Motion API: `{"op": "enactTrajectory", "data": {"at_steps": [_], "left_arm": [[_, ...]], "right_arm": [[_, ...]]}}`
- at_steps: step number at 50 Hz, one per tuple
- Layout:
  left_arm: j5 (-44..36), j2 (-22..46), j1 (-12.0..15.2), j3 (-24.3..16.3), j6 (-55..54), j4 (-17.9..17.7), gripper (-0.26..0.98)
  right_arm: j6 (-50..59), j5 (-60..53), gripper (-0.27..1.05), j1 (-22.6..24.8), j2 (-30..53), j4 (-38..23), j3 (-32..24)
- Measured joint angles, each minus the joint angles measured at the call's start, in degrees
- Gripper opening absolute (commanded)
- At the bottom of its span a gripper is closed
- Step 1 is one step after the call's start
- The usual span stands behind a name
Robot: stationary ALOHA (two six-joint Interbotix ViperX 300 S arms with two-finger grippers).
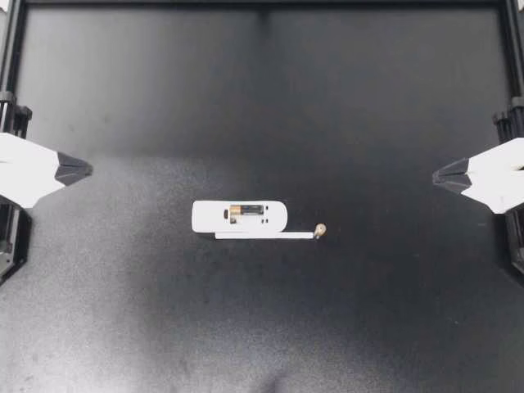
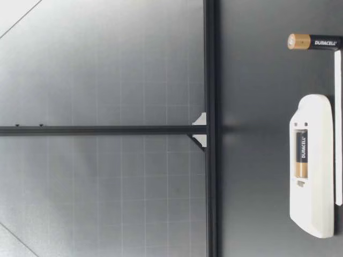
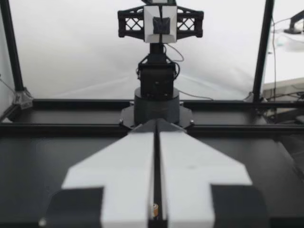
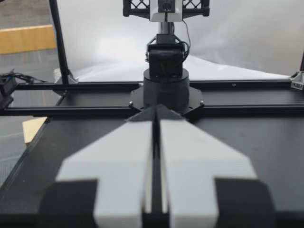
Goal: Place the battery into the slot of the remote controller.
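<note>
The left hand (image 1: pixel 82 169) is hanging at the left edge of the worktop (image 1: pixel 262 98), its fingers pressed together on nothing, well apart from everything else. Near the middle, the remote (image 1: pixel 209 216) is lying back-up with its slot uncovered. One cell (image 1: pixel 246 210) is already sitting in it, showing its gold end and black body. A thin white strip (image 1: pixel 266 236) is lying just beside the remote along its long side; what it is cannot be told. At the strip's right end, touching it or nearly so, the battery (image 1: pixel 319 231) is standing upright on the worktop, gold end up and black below, with neither hand near it. The right hand (image 1: pixel 442 174) is hanging at the right edge, likewise closed and empty. The task is looking not yet begun: picking up the battery, laying it over and seating it are all remaining. Whether a free bay is lying beside the cell cannot be told.
</note>
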Motion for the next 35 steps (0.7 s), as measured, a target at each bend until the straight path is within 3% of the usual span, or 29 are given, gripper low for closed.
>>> {"op": "enactTrajectory", "data": {"at_steps": [9,17,35], "left_arm": [[-0.53,0.09,0.35,0.0,1.41,0.0,-0.18],[-0.62,0.18,0.44,0.0,1.23,-0.09,-0.18],[-1.05,2.29,0.44,0.0,1.32,0.0,-0.18]], "right_arm": [[0.18,0.09,-0.17,0.0,1.49,0.0,-0.62],[1.32,3.6,-0.17,-0.53,7.73,0.35,-3.69],[4.13,25.93,-0.17,-1.49,28.56,0.62,-16.87]]}}
